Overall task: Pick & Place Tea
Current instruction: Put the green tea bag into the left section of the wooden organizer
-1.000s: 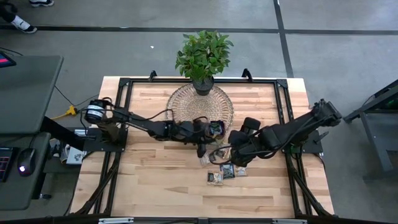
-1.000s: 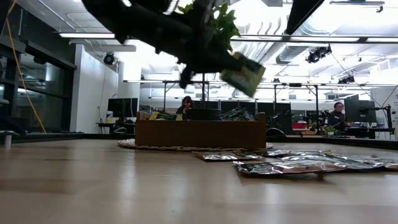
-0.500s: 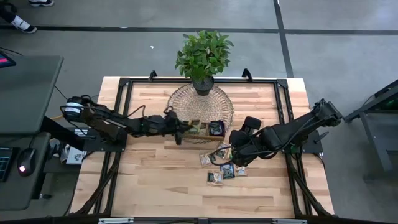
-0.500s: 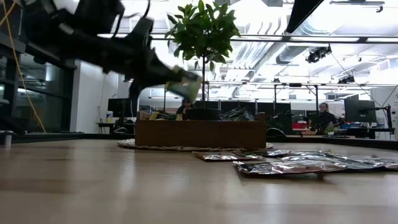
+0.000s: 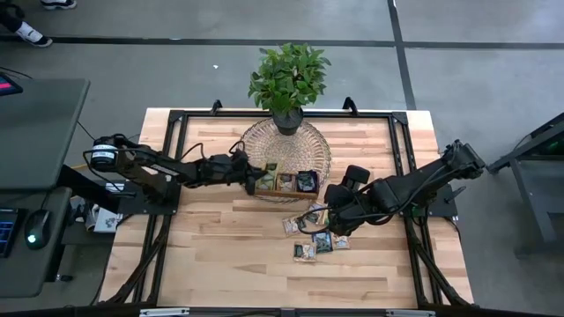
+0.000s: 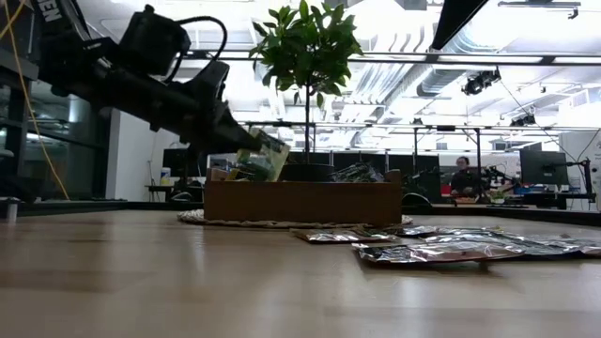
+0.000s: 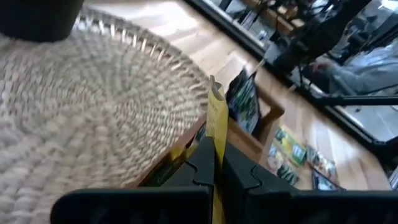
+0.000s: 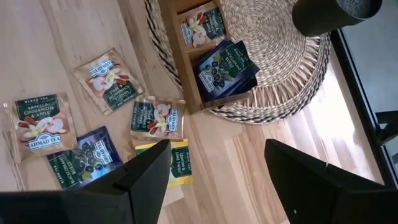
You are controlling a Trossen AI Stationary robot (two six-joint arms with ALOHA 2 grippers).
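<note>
My left gripper (image 5: pixel 254 178) is shut on a yellow-green tea sachet (image 6: pixel 263 158) and hangs over the left end of the brown wooden tray (image 5: pixel 284 183). The tray rests on a round woven mat (image 5: pixel 282 145) and has sachets in its compartments (image 8: pixel 221 62). More tea sachets (image 5: pixel 313 238) lie flat on the table near the tray. My right gripper (image 5: pixel 339 224) hovers open above these loose sachets (image 8: pixel 106 78) and touches none. My left gripper pinches the sachet by its flat faces (image 7: pixel 217 134) between its two fingers (image 7: pixel 202 163). The fingers come from the table's left, slanting slightly down. The sachet sticks out past the fingertips, tilted and lifted, just over the tray's left compartment (image 6: pixel 235 178).
A potted plant (image 5: pixel 289 79) stands on the mat's far side, behind the tray. A black frame (image 5: pixel 176 119) runs around the tabletop. Bare wood lies toward the near edge (image 5: pixel 264 273). People sit at desks in the room beyond the table (image 6: pixel 462 178).
My left gripper, still shut on the sachet, has carried it from above the loose sachets toward the table's left and far side and down over the tray's left end. The sachet stays clear of the table. My right gripper has kept still.
</note>
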